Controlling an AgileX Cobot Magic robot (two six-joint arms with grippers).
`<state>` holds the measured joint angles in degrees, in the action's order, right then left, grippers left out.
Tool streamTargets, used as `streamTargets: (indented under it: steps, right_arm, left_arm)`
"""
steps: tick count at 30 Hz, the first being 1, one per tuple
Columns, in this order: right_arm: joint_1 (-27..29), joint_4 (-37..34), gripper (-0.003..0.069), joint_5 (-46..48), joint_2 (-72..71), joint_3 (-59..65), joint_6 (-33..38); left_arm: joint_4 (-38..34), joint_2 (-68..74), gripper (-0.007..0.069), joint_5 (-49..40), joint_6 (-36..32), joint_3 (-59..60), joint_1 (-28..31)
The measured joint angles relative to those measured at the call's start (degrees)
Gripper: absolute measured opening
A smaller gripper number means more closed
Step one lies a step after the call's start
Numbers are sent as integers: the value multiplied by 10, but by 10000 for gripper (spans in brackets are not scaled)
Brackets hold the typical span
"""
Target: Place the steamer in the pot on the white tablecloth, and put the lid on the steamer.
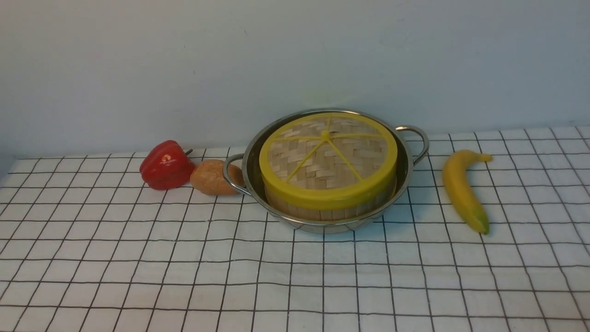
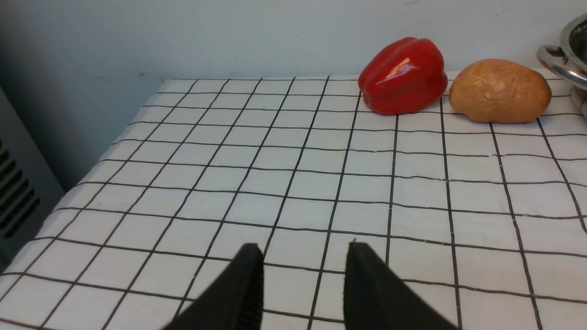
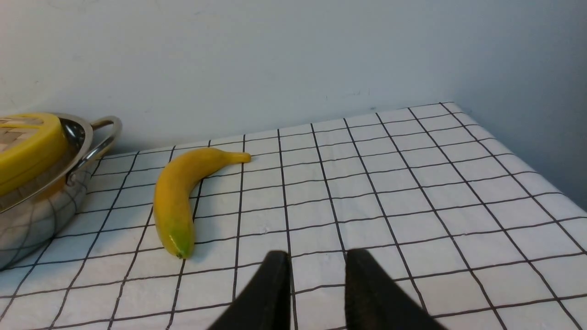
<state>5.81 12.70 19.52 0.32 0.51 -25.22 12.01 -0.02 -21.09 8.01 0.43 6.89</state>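
The steel pot (image 1: pixel 252 159) stands on the white tablecloth (image 1: pixel 295 276) at mid-table. Inside it sits the steamer (image 1: pixel 322 210), its pale slatted wall showing below the lid (image 1: pixel 327 157), which rests flat on top with yellow rim and spokes. Neither arm shows in the front view. In the left wrist view my left gripper (image 2: pixel 304 250) hovers open over bare cloth, well away from the pot's handle (image 2: pixel 557 62). In the right wrist view my right gripper (image 3: pixel 317 257) is open and empty above the cloth, with the pot (image 3: pixel 41 215) and lid (image 3: pixel 27 149) off to one side.
A red bell pepper (image 1: pixel 166 165) and a brown potato (image 1: pixel 213 177) lie just left of the pot, the potato against its left handle. A banana (image 1: pixel 463 189) lies to the right. The cloth's side edges (image 2: pixel 69 192) (image 3: pixel 527 151) meet upright side walls, away from both grippers.
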Motion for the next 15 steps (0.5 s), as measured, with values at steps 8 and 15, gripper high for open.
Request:
streamTargets:
  steps: [8, 15]
  right_arm:
    - [0, -2, 220, 0, 0, 0, 0]
    - [0, -2, 237, 0, 0, 0, 0]
  left_arm:
    - [0, 0, 243, 0, 0, 0, 0]
    - [0, 0, 243, 0, 0, 0, 0]
